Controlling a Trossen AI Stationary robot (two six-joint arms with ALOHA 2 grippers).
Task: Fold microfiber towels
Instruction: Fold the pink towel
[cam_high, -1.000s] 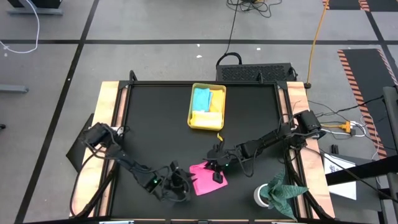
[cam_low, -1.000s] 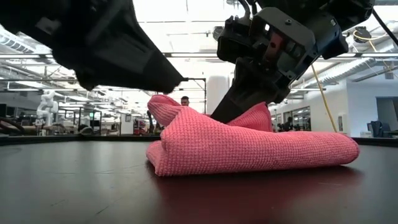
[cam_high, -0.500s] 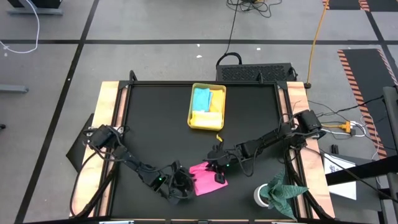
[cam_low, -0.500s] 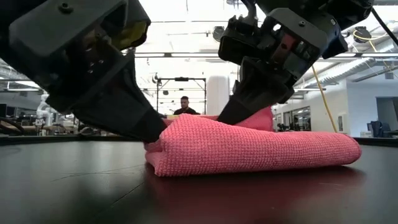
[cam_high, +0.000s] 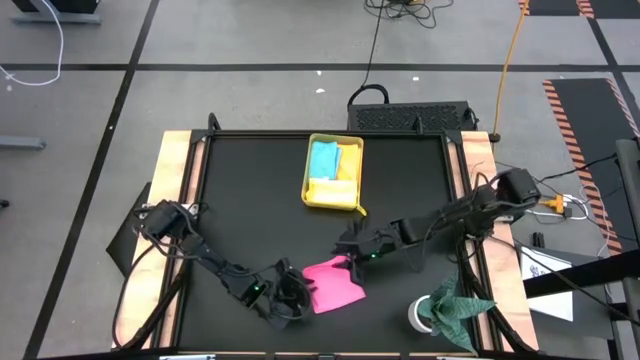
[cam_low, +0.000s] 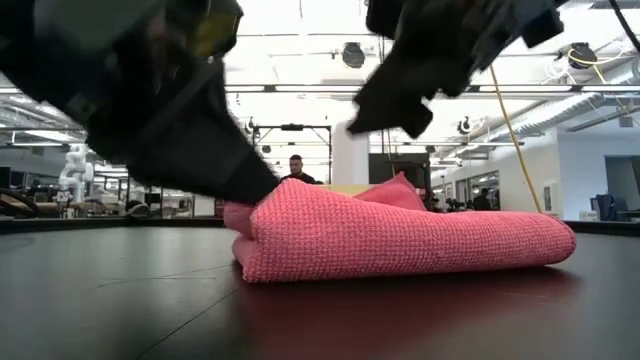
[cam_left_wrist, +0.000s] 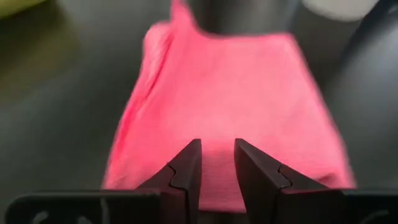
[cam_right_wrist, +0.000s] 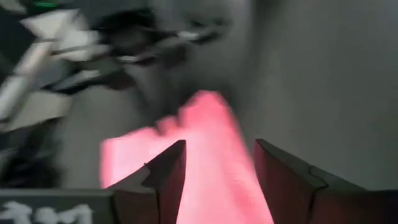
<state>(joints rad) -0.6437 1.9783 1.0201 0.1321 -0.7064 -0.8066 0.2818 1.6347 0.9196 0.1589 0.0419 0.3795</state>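
The pink towel (cam_high: 336, 284) lies folded near the table's (cam_high: 250, 200) front edge. The right tool (cam_high: 350, 246) is released above it; the left tool (cam_high: 292, 297), narrowly parted, is pressed against its edge. Tidying or traying is judged next.

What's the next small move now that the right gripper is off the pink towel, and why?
Probably back the left gripper off the pink towel too. The towel lies folded on the table, and the right gripper hangs open above its far corner, empty. The left fingers, slightly apart, rest at the towel's near edge. Once clear, the towel could go to the yellow tray.
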